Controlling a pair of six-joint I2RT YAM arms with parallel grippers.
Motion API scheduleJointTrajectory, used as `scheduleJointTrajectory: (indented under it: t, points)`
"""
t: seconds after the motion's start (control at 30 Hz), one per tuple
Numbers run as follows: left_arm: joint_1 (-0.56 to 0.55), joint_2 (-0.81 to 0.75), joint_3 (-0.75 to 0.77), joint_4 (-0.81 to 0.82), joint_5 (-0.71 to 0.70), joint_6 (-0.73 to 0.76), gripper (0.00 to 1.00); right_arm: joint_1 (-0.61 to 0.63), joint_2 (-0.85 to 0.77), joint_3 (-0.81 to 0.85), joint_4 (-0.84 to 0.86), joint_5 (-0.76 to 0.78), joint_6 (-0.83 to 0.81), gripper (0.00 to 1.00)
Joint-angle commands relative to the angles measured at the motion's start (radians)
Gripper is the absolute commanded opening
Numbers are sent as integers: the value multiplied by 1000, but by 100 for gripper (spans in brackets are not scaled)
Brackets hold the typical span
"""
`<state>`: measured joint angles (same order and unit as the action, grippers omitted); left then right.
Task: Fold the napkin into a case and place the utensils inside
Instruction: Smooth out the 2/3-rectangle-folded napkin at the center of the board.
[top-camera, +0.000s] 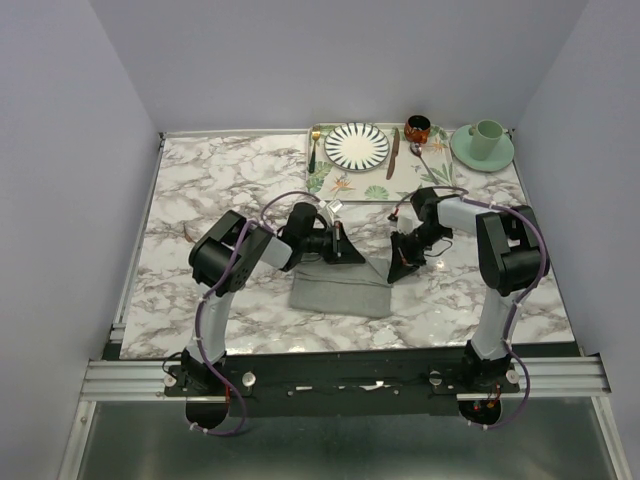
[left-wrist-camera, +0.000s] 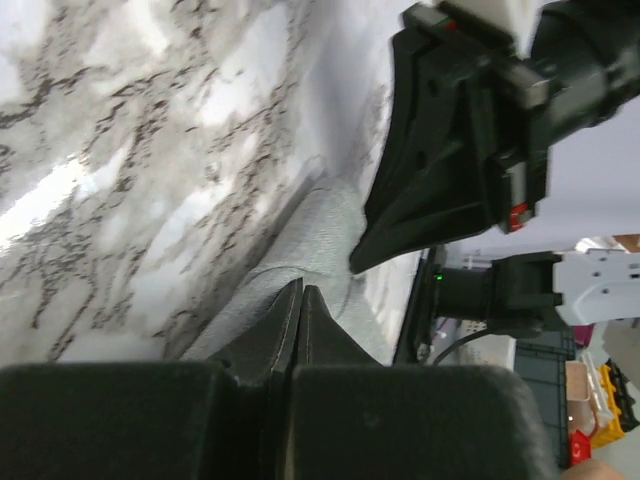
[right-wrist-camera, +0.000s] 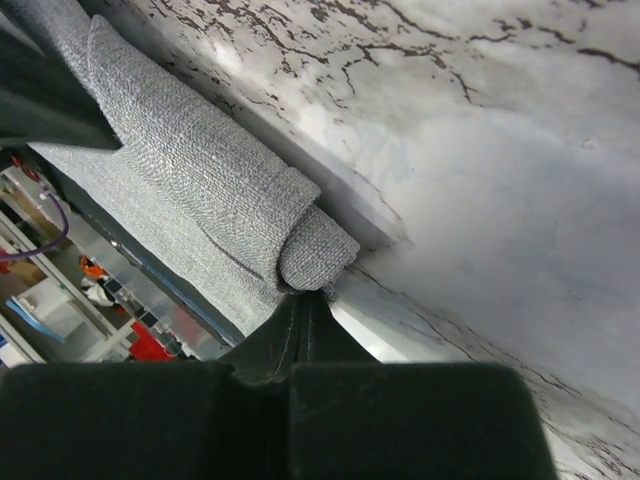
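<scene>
The grey napkin (top-camera: 340, 297) lies folded into a band on the marble table (top-camera: 220, 190), between the two arms. My left gripper (top-camera: 355, 258) is shut, its tips (left-wrist-camera: 300, 290) pinching a raised fold of the napkin (left-wrist-camera: 320, 230) at its far edge. My right gripper (top-camera: 398, 272) is shut on the rolled far right corner of the napkin (right-wrist-camera: 200, 170), tips (right-wrist-camera: 305, 297) at the roll's end. A slim pinkish utensil (top-camera: 428, 163) lies on the tray's right part. A green-handled spoon is not discernible.
A leaf-patterned tray (top-camera: 335, 182) at the back holds a striped plate (top-camera: 357, 145), a gold fork with a dark handle (top-camera: 314, 148) and a brown-handled knife (top-camera: 393, 153). A small dark cup (top-camera: 417, 126) and a green cup on a saucer (top-camera: 487, 140) stand at the back right.
</scene>
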<state>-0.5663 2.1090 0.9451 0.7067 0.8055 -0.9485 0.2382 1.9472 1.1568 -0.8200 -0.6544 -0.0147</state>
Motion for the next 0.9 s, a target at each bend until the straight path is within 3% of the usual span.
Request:
scheduleJointTrajectory:
  t: [0.0, 0.33, 0.53, 0.77, 0.87]
  points:
    - [-1, -107, 3, 198, 34, -107, 5, 12, 44, 6, 33, 95, 10, 1]
    - [-70, -35, 95, 152, -38, -136, 3, 9, 39, 53, 10, 79, 53, 1]
    - [-109, 49, 142, -28, -106, -61, 0, 9, 55, 83, -11, 70, 52, 1]
    - [-80, 184, 228, -300, -164, 48, 0, 9, 65, 99, -16, 81, 38, 1]
    - [-64, 113, 238, -305, -117, 121, 2, 7, 76, 115, -19, 107, 24, 1]
